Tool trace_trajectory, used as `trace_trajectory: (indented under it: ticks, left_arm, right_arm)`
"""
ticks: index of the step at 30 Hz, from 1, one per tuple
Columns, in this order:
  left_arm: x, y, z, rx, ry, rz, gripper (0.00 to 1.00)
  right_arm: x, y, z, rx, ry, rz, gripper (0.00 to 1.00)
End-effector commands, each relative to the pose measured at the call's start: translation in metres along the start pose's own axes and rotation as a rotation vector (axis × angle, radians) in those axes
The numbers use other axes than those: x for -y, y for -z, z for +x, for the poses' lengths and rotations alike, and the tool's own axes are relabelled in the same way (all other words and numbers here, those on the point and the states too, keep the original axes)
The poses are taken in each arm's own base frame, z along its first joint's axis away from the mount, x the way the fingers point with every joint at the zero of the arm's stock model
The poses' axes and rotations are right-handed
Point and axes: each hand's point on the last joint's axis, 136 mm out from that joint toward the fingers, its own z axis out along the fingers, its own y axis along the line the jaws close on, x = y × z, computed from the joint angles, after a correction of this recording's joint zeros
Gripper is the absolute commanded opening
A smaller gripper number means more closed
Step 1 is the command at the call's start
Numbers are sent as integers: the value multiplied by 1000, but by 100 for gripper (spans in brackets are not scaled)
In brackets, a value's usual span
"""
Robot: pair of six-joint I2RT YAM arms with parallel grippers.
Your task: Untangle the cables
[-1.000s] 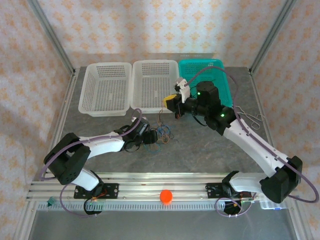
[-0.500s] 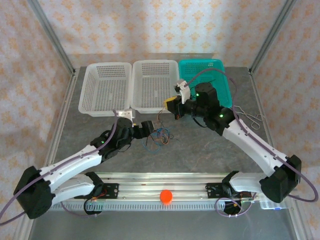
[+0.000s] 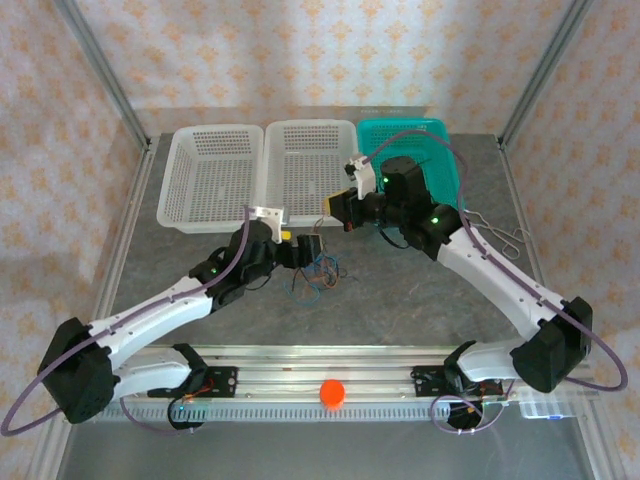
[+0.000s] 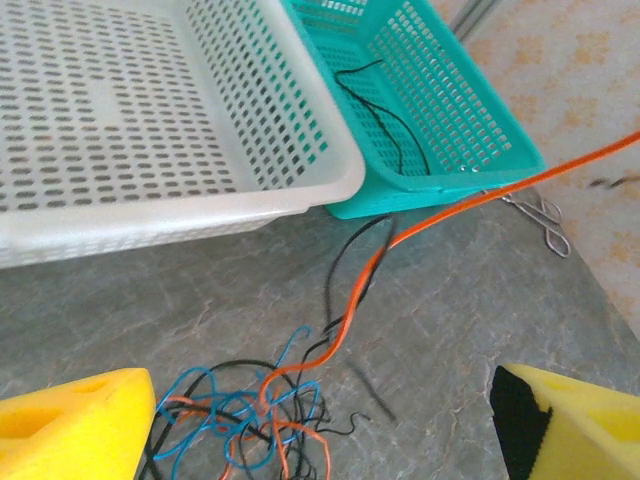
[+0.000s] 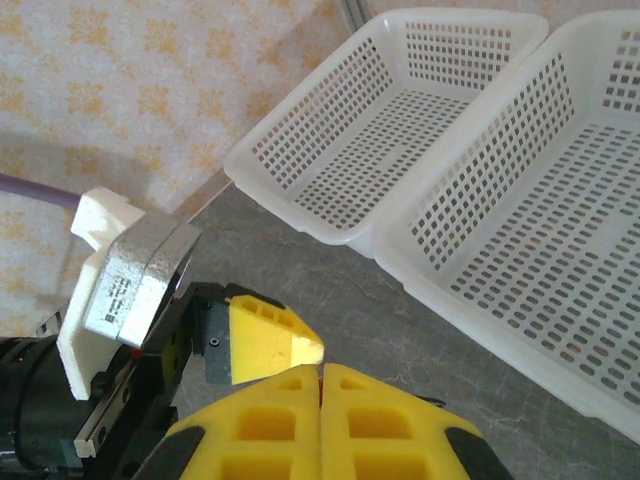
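The cables (image 4: 240, 415) lie as a tangle of blue, red and black wires on the grey table, also seen from above (image 3: 320, 268). My left gripper (image 4: 322, 412) hovers open right over the tangle, its yellow fingers (image 4: 75, 420) wide apart on either side. One red cable (image 4: 440, 215) rises in a slack curve from the tangle toward the upper right. My right gripper (image 5: 322, 378) is shut, pads pressed together on that red cable, just above and beside the left gripper (image 3: 300, 248). From above, the right gripper (image 3: 338, 208) sits at the middle basket's front edge. A loose black cable (image 4: 385, 115) lies in the teal basket.
Three baskets line the back: left white (image 3: 215, 129), middle white (image 3: 310, 124), teal (image 3: 400, 124). Silver forceps (image 3: 505, 237) lie right of the teal basket. An orange ball (image 3: 332, 392) sits on the front rail. Open table lies left and right of the tangle.
My left arm has stretched out and its gripper has shifted up toward the right gripper. The right gripper has stayed about where it was.
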Motion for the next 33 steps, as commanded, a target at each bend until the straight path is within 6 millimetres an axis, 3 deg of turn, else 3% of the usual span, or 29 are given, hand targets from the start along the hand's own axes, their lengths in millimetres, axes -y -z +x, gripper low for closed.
trace_trajectory:
  ticks: [1, 8, 14, 17, 21, 33]
  left_arm:
    - [22, -4, -26, 50, -72, 56, 88]
    - [9, -28, -42, 38, -163, -80, 79]
    - [4, -48, -37, 23, -153, -85, 72]
    - [-12, -57, -25, 17, -119, -127, 65]
    - [-30, -66, 0, -25, -84, -150, 63]
    - [-52, -71, 56, -105, 8, -139, 63]
  right_arm:
    - [-6, 3, -7, 8, -18, -14, 0]
    - [-14, 4, -12, 8, -38, -48, 0]
    - [-23, 15, -25, 47, -27, -68, 0]
    - [-29, 23, -34, 74, -21, -78, 0]
    - [-35, 32, -44, 96, -5, -76, 0]
    - [-54, 66, -79, 186, 53, -68, 0]
